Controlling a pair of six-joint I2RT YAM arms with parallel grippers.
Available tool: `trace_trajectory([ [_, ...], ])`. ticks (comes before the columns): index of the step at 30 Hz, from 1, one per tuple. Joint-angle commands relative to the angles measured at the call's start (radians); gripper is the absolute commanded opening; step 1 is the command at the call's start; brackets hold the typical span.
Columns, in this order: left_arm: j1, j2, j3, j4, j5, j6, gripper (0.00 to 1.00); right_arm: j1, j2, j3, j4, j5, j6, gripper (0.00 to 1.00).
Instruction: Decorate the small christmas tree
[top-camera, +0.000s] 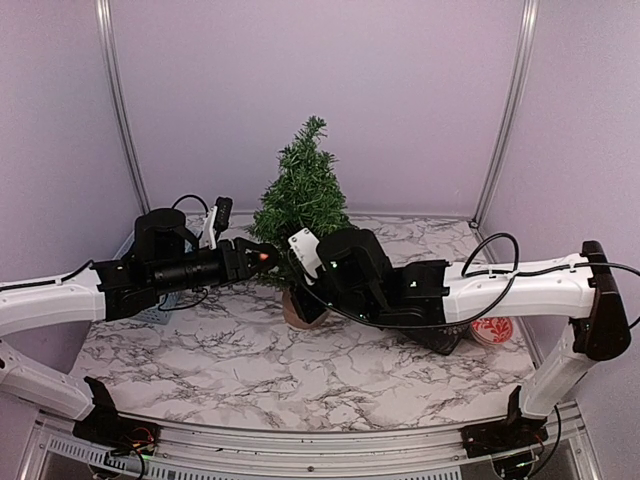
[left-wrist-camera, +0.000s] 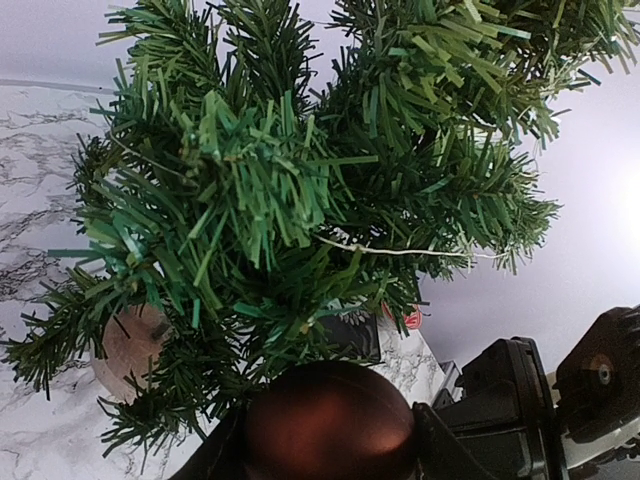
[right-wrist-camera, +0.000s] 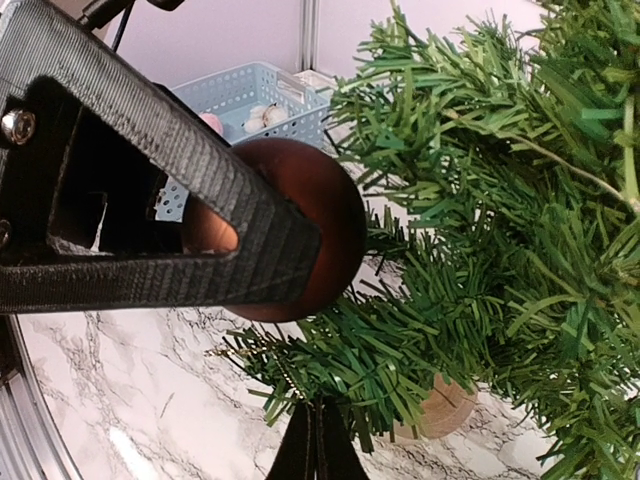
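The small christmas tree (top-camera: 300, 195) stands at the back middle on its tan stump (top-camera: 293, 312). My left gripper (top-camera: 262, 257) grips a dark red ball ornament (left-wrist-camera: 330, 420) and holds it against the tree's lower left branches. The ball also shows in the right wrist view (right-wrist-camera: 315, 215), behind the left finger (right-wrist-camera: 150, 200). My right gripper (right-wrist-camera: 318, 415) is shut at a low branch tip, pinching a thin gold cord (right-wrist-camera: 285, 365) that runs among the needles. In the top view it sits above the stump (top-camera: 302, 295).
A blue basket (right-wrist-camera: 250, 95) with small pale ornaments stands at the left, mostly hidden behind the left arm in the top view (top-camera: 160, 312). A red and white dish (top-camera: 492, 330) lies at the right. The two arms meet in front of the tree.
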Motion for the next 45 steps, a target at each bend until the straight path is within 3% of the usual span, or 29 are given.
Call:
trace_trajectory([
  [1, 0.009, -0.037, 0.016, 0.01, -0.015, 0.04, 0.39, -0.012, -0.048, 0.005, -0.009, 0.021, 0.001, 0.0],
  [10, -0.001, -0.087, 0.01, 0.011, -0.02, 0.07, 0.4, 0.0, -0.086, -0.014, 0.009, 0.03, -0.002, 0.0],
  [23, -0.002, -0.028, 0.034, 0.009, -0.108, 0.067, 0.41, -0.013, 0.009, 0.096, -0.069, 0.093, -0.015, 0.0],
  [45, -0.002, 0.035, 0.058, 0.012, -0.137, 0.073, 0.4, -0.018, 0.052, 0.143, -0.095, 0.086, -0.01, 0.05],
])
